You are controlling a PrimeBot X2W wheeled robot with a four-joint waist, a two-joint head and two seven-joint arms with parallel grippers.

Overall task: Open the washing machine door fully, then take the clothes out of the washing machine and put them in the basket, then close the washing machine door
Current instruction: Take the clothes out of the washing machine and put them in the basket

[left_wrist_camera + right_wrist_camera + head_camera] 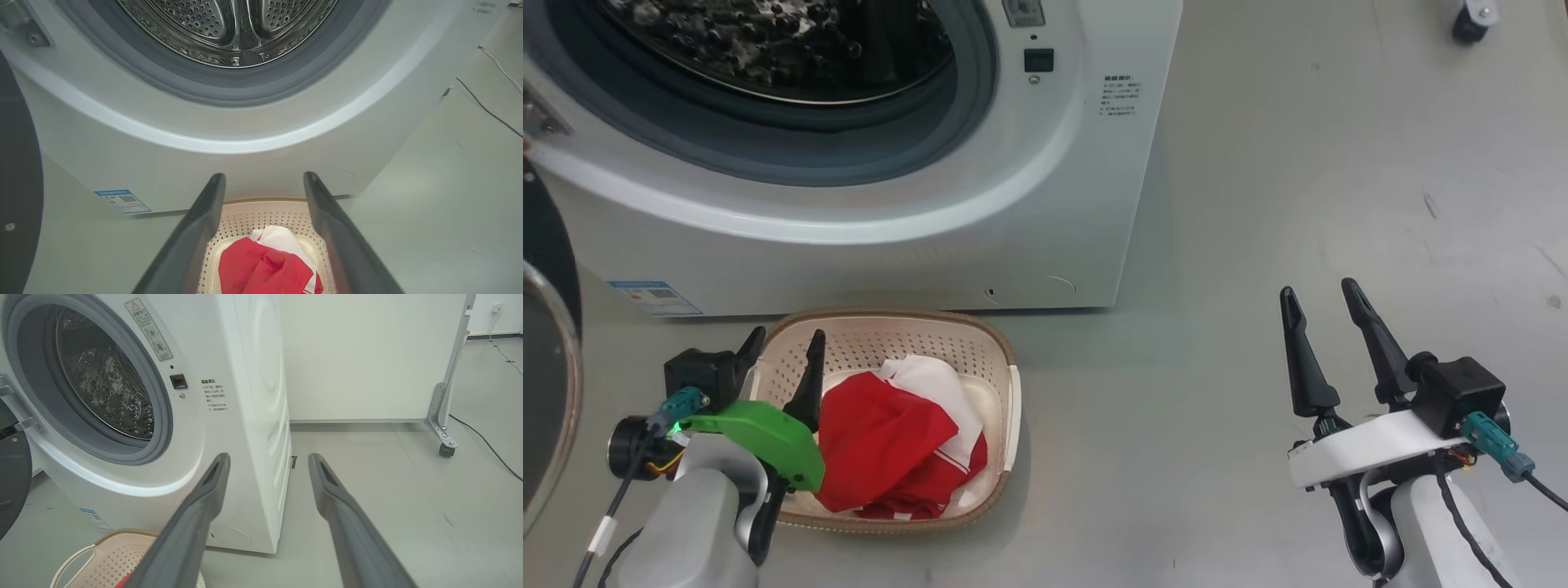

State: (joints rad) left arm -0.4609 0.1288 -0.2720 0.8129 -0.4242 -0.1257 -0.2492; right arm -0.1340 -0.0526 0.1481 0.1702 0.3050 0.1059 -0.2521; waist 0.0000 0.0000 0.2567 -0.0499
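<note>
Red clothes (882, 441) are lying in the basket (1010, 384), just before the washing machine (915, 269), whose door (551, 384) is standing open left. Left gripper (789, 335) is hovering by the basket's left rim, right gripper (1317, 290) well apart; all 4 fingers spread, empty.

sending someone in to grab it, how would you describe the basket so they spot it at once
Find the big white washing machine. On the grey floor just in front of it sits the basket, a cream perforated tub with a brown rim. The red and white clothes heaped in it set it apart.
</note>
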